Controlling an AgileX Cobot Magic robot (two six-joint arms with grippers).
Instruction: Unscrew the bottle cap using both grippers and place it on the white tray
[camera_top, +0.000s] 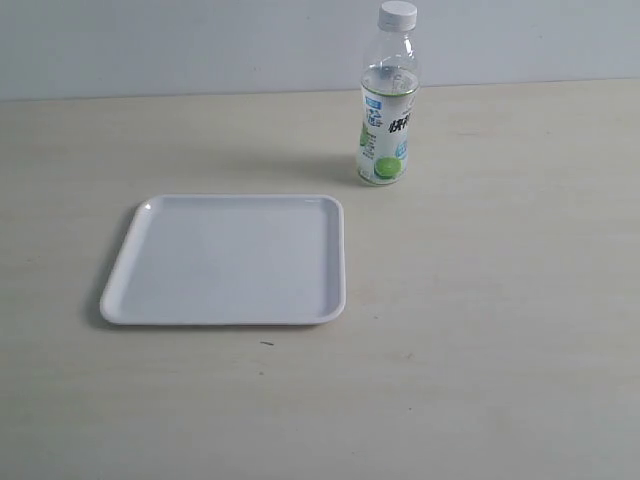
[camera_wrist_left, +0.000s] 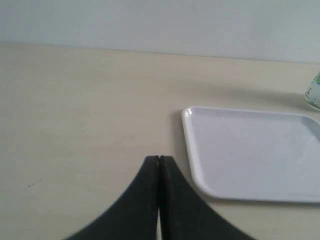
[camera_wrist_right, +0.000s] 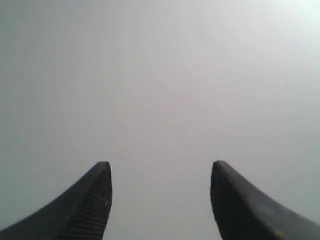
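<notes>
Place: lab-style test bench
Surface: pale beige wood-grain tabletop (camera_top: 520, 330)
Backdrop: plain grey-white wall (camera_top: 150, 45) directly behind it

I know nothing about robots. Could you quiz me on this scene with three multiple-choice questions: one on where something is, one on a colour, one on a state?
1. Where does the bottle stand?
A. On the white tray
B. On the table, apart from the tray
C. Held in a hand

2. What colour is the bottle cap?
A. White
B. Blue
C. Red

3. How are the two hands set?
A. Both shut
B. Left hand shut, right hand open
C. Left open, right shut

Answers:
1. B: the exterior view shows the bottle upright on bare table beyond the tray's corner, with a gap between them.
2. A: the cap on the bottle's neck is plain white.
3. B: the left fingers meet with no gap, while the right fingers stand well apart with nothing between them.
</notes>
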